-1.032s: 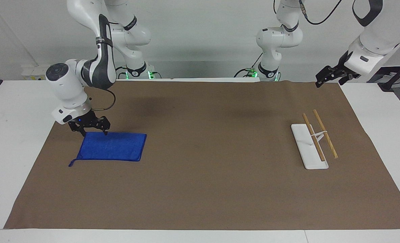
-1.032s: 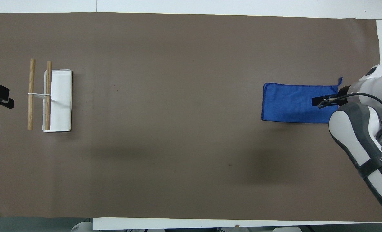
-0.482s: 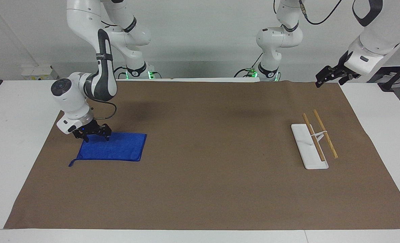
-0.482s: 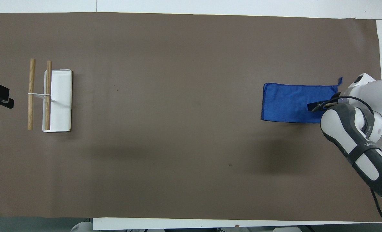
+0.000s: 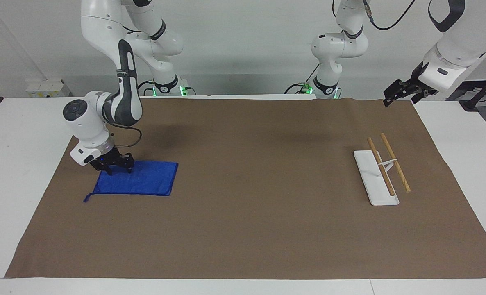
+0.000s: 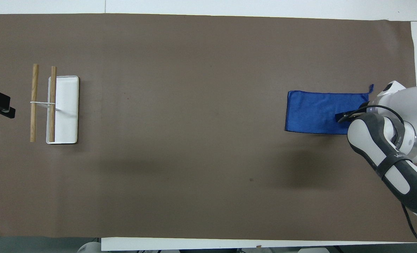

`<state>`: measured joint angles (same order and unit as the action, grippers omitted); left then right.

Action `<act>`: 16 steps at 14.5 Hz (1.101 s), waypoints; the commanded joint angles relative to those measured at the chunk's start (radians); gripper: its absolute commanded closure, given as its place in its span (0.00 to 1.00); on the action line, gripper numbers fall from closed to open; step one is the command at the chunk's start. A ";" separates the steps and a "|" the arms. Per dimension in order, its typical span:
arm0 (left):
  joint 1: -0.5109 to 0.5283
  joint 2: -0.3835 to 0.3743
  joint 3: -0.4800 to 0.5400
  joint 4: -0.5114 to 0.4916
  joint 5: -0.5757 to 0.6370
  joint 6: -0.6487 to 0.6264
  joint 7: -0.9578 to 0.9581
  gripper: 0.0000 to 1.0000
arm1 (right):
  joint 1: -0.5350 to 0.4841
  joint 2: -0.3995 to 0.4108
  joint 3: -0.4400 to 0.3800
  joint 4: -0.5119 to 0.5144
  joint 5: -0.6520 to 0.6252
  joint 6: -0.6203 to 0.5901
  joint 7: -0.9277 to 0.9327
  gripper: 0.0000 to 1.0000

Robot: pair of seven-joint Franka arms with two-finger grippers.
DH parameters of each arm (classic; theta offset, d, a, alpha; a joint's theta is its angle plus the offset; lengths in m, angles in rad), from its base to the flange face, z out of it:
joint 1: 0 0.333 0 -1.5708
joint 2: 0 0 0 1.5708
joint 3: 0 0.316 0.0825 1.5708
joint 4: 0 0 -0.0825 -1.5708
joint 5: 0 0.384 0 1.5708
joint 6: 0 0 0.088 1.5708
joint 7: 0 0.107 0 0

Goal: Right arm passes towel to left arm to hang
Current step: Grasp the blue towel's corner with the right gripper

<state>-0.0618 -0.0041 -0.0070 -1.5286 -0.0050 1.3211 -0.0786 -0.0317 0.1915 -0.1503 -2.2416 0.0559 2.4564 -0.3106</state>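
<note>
- Towel (image 5: 138, 178) lies flat on the brown mat (image 5: 243, 229) at the right arm's end of the table, its loop tag at the corner farthest from the robots; spread out like this, any edge is open to a pinch.
- Right gripper (image 5: 111, 167) is down on the towel's corner nearest the robots, at the short edge toward the table's end. Its fingers are still well apart and only starting to close, so they have not clamped the cloth yet; the overhead view shows only a black fingertip (image 6: 342, 115) over the blue.
- A grasp at one corner probably lets the cloth hang long when lifted, leaving free fabric for the other arm to take.
- Rack (image 5: 382, 171), a white base with two wooden rods, stands at the left arm's end of the table, well apart from the towel, which is likely why a handover is needed.
- Left gripper (image 5: 391, 94) waits in the air over the mat's corner near its own base, fingers seemingly apart and empty.
</note>
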 commanded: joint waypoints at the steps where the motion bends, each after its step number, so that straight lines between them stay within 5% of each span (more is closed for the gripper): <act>1: -0.010 -0.017 0.013 -0.024 -0.004 0.012 0.005 0.00 | -0.002 0.008 0.006 0.000 0.016 0.019 -0.027 0.29; 4: -0.010 -0.017 0.013 -0.024 -0.004 0.012 0.005 0.00 | -0.002 0.008 0.006 0.000 0.018 0.019 -0.031 0.48; 7: -0.010 -0.017 0.013 -0.024 -0.004 0.012 0.005 0.00 | -0.002 0.008 0.008 0.000 0.018 0.019 -0.033 0.97; 13: -0.003 -0.020 0.013 -0.028 -0.004 0.004 -0.001 0.00 | -0.005 -0.003 0.011 0.019 0.068 -0.010 -0.021 1.00; 16: 0.013 -0.022 0.013 -0.038 -0.010 0.024 -0.067 0.00 | 0.001 -0.033 0.020 0.072 0.096 -0.147 0.045 1.00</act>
<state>-0.0562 -0.0041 0.0004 -1.5351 -0.0050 1.3216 -0.1002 -0.0300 0.1878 -0.1428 -2.2070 0.1329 2.3998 -0.3053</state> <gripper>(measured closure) 0.000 0.965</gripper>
